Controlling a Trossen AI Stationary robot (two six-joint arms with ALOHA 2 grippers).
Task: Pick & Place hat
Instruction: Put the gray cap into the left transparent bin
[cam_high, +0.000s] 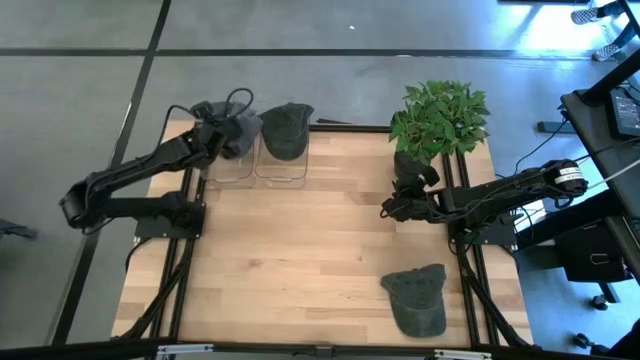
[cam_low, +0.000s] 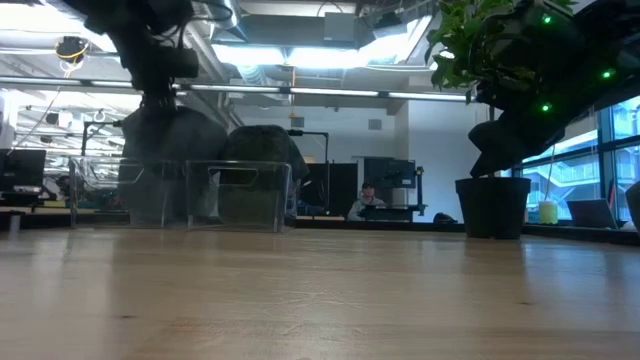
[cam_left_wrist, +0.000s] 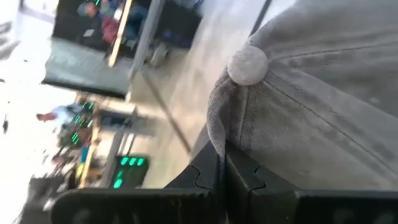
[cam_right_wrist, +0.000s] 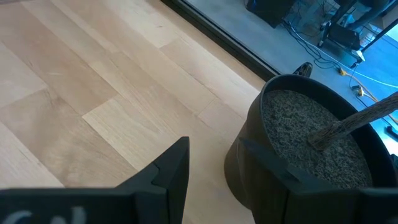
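My left gripper (cam_high: 222, 132) is at the table's far left and is shut on a grey cap (cam_high: 240, 132) over the left of two clear bins (cam_high: 232, 168). In the low view the cap (cam_low: 170, 135) hangs below the gripper with its lower part inside that bin (cam_low: 125, 192). A dark green cap (cam_high: 286, 130) sits in the right bin (cam_low: 240, 195). A third grey-green cap (cam_high: 415, 300) lies flat on the table near its near right corner. My right gripper (cam_high: 392, 207) is open beside the plant pot (cam_right_wrist: 311, 143), low over the table. My left gripper pinches a raised fold of the cap's crown (cam_left_wrist: 217, 140) between its two fingers (cam_left_wrist: 208, 180), just beside the top button (cam_left_wrist: 247, 64). It comes from above. The cap hangs below the fingers, its lower part (cam_low: 165, 200) down inside the left bin.
A potted plant (cam_high: 440, 118) stands at the table's far right, close to my right gripper. The two bins stand side by side at the far edge. The wooden tabletop (cam_high: 300, 250) between the bins and the near cap is bare. A person (cam_low: 365, 203) sits far behind the table.
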